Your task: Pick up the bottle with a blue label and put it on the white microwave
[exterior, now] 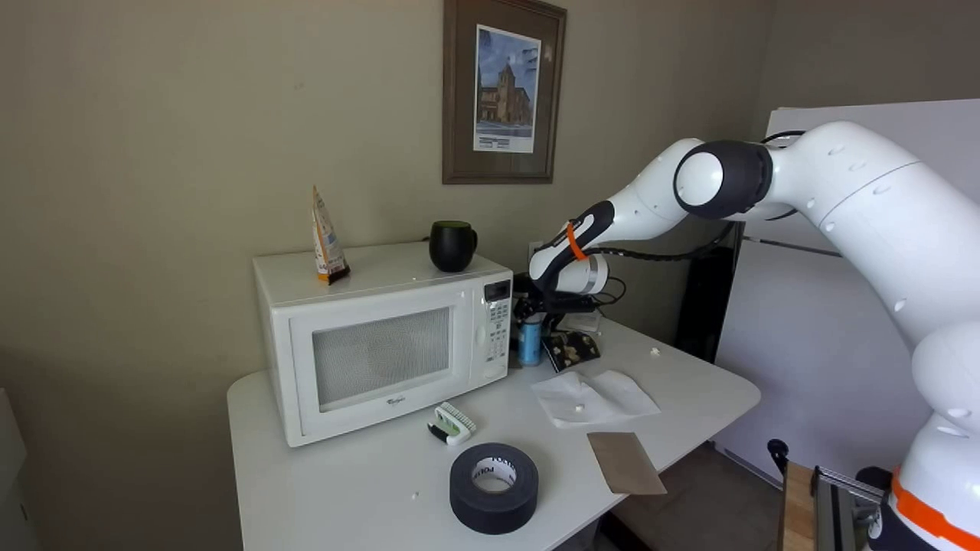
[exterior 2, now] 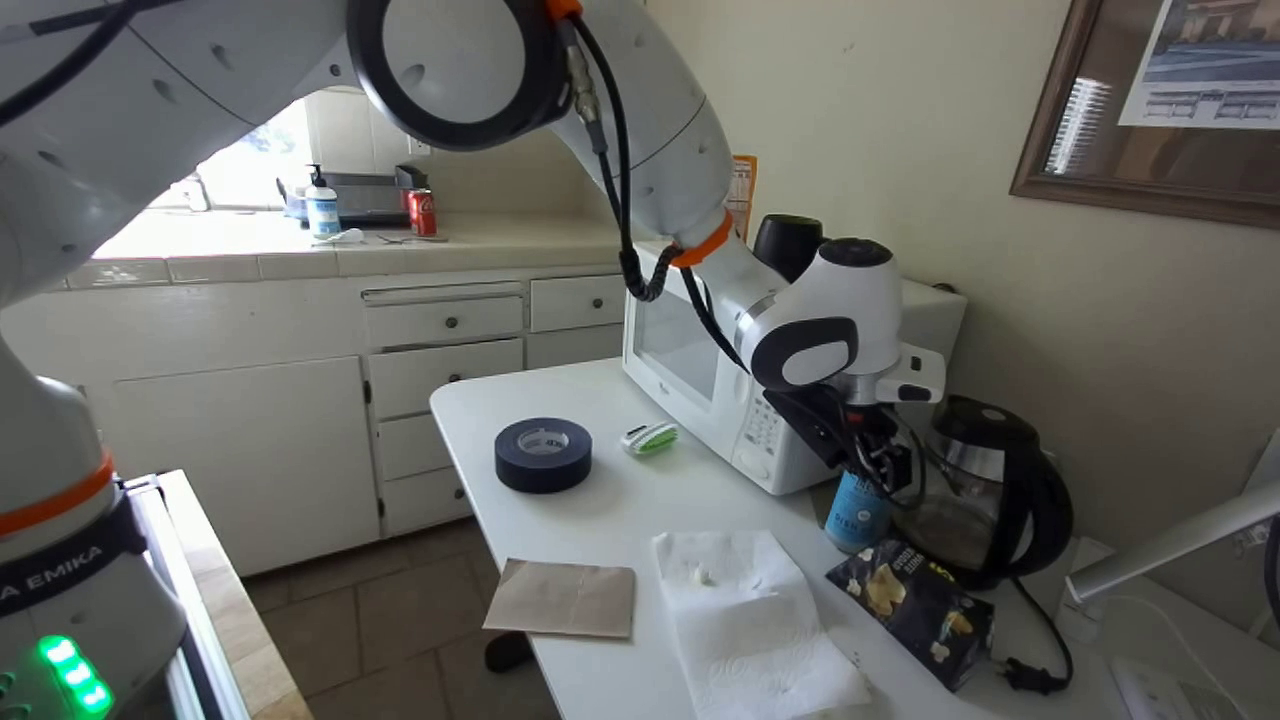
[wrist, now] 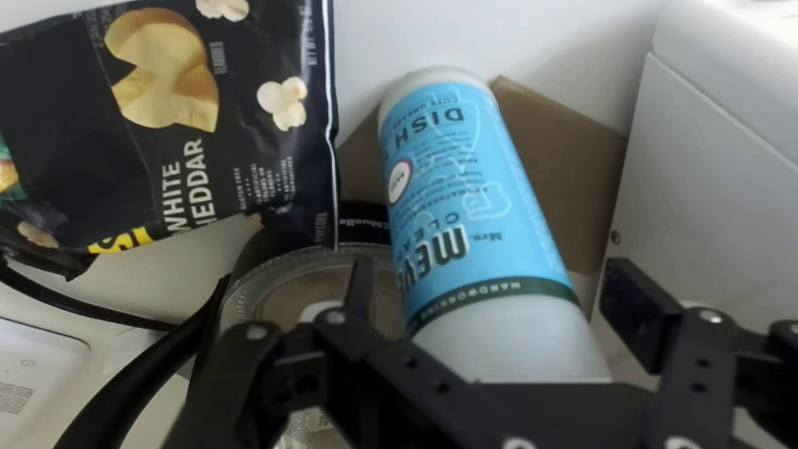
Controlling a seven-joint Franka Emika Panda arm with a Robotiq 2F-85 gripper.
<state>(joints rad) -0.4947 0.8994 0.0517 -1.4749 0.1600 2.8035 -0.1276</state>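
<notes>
In the wrist view I have the gripper (wrist: 499,299) spread, its jaws to either side of the bottle with a blue label (wrist: 474,193), gaps showing; the bottle stands just beside the white microwave (exterior: 383,352), near a black popcorn bag (wrist: 181,137). Farther off, I see a black mug (exterior: 452,246) atop the microwave; beyond, a roll of dark tape (exterior 2: 543,470) lies on the table (exterior: 344,490).

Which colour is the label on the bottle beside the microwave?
Mostly light blue; the wrist view shows the label best.
</notes>
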